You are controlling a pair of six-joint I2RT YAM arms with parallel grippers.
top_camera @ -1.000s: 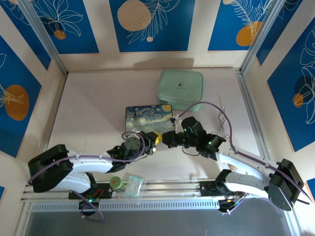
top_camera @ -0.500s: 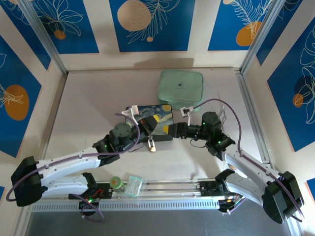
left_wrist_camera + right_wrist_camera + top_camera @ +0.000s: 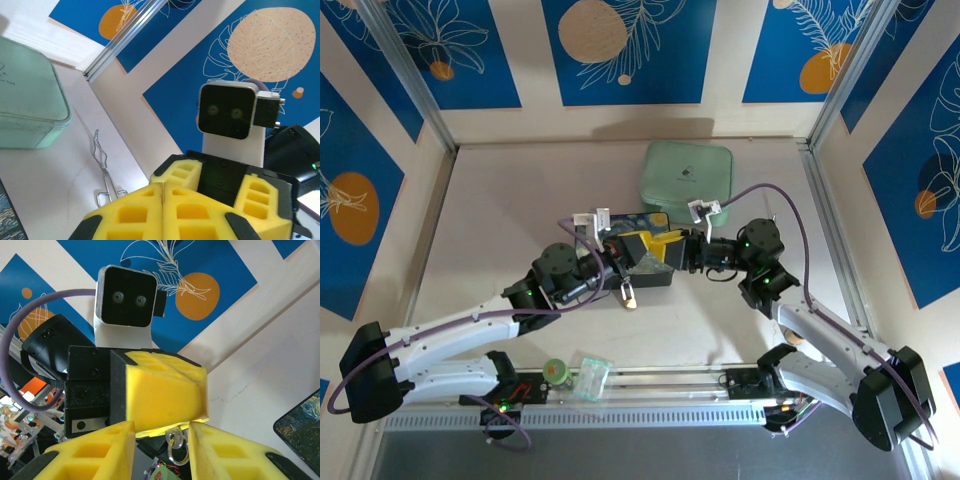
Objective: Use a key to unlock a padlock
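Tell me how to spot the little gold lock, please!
Find the pale table, then the dark blue painted box with yellow swirls in its middle. Just at the box's near edge is the padlock. It is tiny and brass-gold, far smaller than the box or the mint-green case behind it.

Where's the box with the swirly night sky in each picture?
Top view: the box sits mid-table, partly under the left pincer.
Left wrist view: box corner at the bottom left edge.
Right wrist view: box corner at the bottom right.
Shared landmark: the left pincer's shut yellow foam, bottom of the left wrist view, middle of the right wrist view.
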